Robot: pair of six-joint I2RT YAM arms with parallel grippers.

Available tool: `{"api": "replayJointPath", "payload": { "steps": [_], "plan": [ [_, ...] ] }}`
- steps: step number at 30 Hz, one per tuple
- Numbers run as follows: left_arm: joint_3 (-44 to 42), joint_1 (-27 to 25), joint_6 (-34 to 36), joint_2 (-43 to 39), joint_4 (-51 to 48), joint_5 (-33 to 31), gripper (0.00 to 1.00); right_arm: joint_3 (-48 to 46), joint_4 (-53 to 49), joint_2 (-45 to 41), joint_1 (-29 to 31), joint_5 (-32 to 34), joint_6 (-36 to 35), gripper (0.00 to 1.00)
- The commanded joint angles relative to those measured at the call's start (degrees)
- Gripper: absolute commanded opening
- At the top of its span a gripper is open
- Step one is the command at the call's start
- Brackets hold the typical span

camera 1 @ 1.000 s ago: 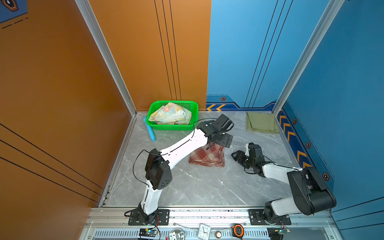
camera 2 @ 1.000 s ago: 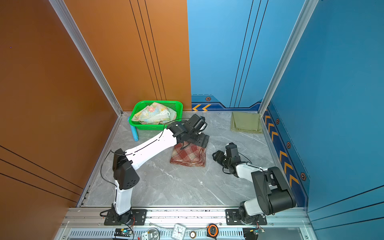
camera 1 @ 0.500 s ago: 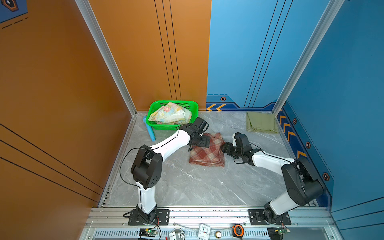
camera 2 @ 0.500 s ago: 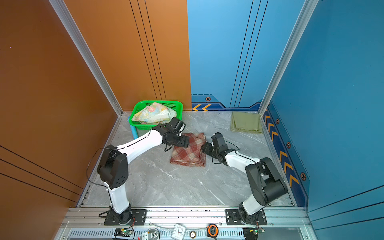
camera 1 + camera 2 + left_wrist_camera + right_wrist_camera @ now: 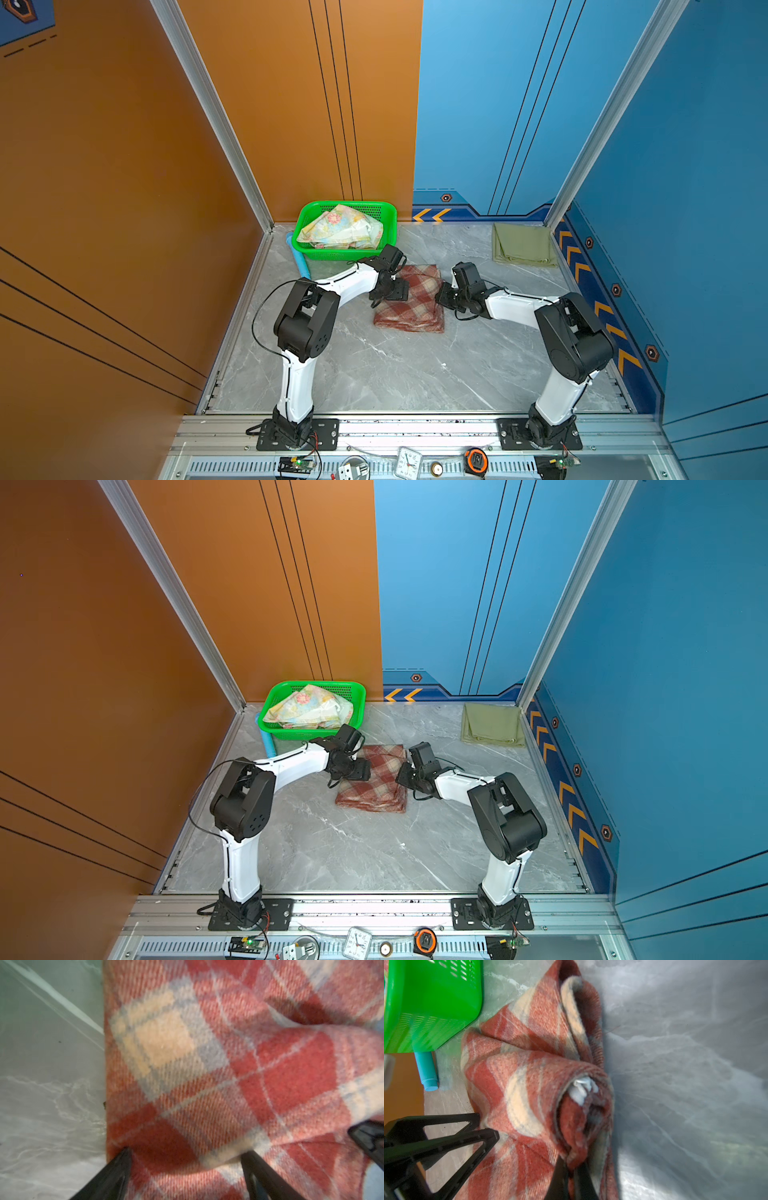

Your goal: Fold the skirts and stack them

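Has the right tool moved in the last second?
Yes. The right tool shifted left, toward the green basket, and is now shut on the edge of the plaid skirt.

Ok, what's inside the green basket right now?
Only the floral skirt shows, bunched loosely and filling most of the green basket. The basket floor beneath it is covered in both top views, so I cannot tell whether anything else lies under the cloth.

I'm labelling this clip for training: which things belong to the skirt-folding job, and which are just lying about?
Job: plaid skirt, gripped by the right hand; floral skirt in the green basket; olive skirt, folded at the back.
Lying about: blue tube, clock, tape measure.
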Motion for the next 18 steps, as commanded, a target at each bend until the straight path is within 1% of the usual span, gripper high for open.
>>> {"api": "replayJointPath", "payload": {
  "steps": [1, 3, 4, 6, 8, 10, 14, 16, 18],
  "plan": [
    [-1.67, 0.65, -0.69, 0.34, -0.07, -0.02, 0.82, -0.86, -3.59, -3.16, -3.51, -3.85, -3.55, 0.0],
    [-2.1, 0.58, -1.0, 0.34, -0.06, 0.2, 0.81, -1.1, -4.58, -3.16, -4.78, -6.04, -5.11, 0.0],
    [-2.2, 0.45, -1.12, 0.34, -0.06, 0.14, 0.82, -1.3, -4.58, -3.01, -5.31, -7.24, -5.85, 0.06],
    [-2.3, 0.22, -1.11, 0.24, -0.06, 0.13, 0.81, -1.76, -4.55, -3.11, -6.29, -8.69, -6.55, 0.23],
    [-2.01, -0.13, -0.97, -0.13, -0.21, -0.12, 0.82, -2.48, -4.67, -4.39, -6.79, -9.22, -7.25, 0.47],
    [-1.72, -0.44, -0.91, -0.89, -0.48, -0.21, 0.83, -2.44, -6.28, -6.04, -6.89, -8.27, -8.29, 0.59],
    [-1.44, -1.67, -0.07, -3.98, -0.53, -1.64, 0.85, -3.42, -8.06, -8.44, -7.64, -7.19, -9.55, 0.72],
    [-1.25, -2.72, 0.87, -5.63, -0.51, -2.97, 0.85, -4.14, -7.97, -9.01, -8.56, -7.95, -9.55, 0.76],
    [-0.85, -4.41, 2.49, -7.05, -0.54, -5.06, 0.85, -4.92, -7.42, -9.67, -9.53, -8.71, -9.13, 0.78]
  ]
}}
